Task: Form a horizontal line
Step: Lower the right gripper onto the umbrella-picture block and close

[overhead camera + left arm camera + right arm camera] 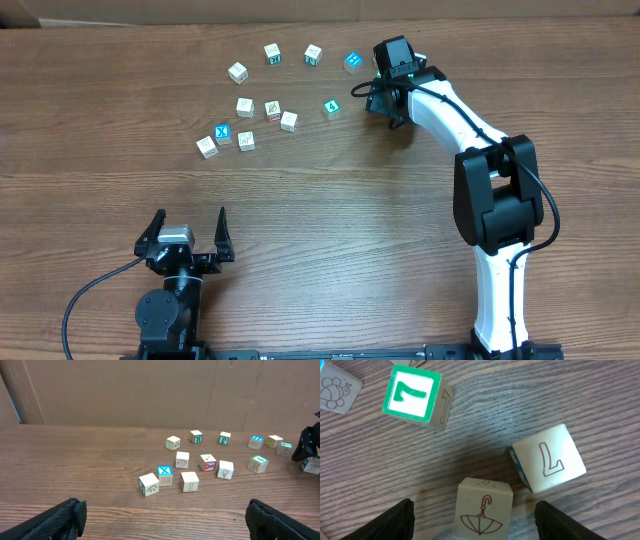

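Likely light, stiff letter cubes [272,108] lie scattered toward the far side of the table [320,250], no horizontal line yet; right gripper [476,514] straddles the umbrella cube [485,505], jaws wide, best pinching opposite flat faces; left gripper [190,218] wide, empty.

letter cubes [272,109] | whitish, some teal-faced | scattered, mostly apart | uneven rows

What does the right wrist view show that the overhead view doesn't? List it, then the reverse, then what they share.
Right wrist only: an umbrella cube, untouched, between the fingers of the open right end effector, and the L mark on a neighbouring cube. Overhead only: the left end effector, open, and the wider scatter of cubes. Both: the wooden table and, probably, the green-faced cube.
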Available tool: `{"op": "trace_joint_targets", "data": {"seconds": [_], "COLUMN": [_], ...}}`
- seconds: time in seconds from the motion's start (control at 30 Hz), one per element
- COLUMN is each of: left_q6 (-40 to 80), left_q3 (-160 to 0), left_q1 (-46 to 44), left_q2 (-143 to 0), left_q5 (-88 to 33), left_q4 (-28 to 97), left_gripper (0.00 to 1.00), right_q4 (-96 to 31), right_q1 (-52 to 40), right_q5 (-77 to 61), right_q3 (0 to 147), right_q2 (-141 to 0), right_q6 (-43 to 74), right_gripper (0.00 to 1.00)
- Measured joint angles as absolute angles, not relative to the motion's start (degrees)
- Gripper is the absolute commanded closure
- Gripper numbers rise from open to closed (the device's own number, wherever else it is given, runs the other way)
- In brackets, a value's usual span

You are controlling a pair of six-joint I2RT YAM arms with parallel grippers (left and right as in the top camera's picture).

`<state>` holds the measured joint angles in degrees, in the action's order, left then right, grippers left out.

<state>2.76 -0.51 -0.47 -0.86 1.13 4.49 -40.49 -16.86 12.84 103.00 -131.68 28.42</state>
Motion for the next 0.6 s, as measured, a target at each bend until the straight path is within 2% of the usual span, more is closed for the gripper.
{"op": "trace_joint_targets", "data": {"seconds": [0.23, 0.43, 0.6], "left_q6": [2.8, 2.8, 2.8], "left_q3": [-0.5, -0.5, -0.5], "left_q1": [-0.5, -0.5, -0.5], "left_q2": [-0.9, -0.8, -0.8], "left_q5": [1.1, 1.1, 1.1], "left_q4": [4.5, 4.5, 4.5], "left_gripper": [0.01, 0.00, 0.00], "right_q4": [-40.3, -40.0, -39.7], "right_q1": [-16.9, -16.9, -16.9], "right_q5": [12.8, 12.8, 12.9], "right_q3": [102.9, 102.9, 102.9], "right_q2": [-131.7, -131.7, -131.7], "right_q6": [28.4, 28.5, 28.4], "right_gripper": [0.36, 0.36, 0.42]}}
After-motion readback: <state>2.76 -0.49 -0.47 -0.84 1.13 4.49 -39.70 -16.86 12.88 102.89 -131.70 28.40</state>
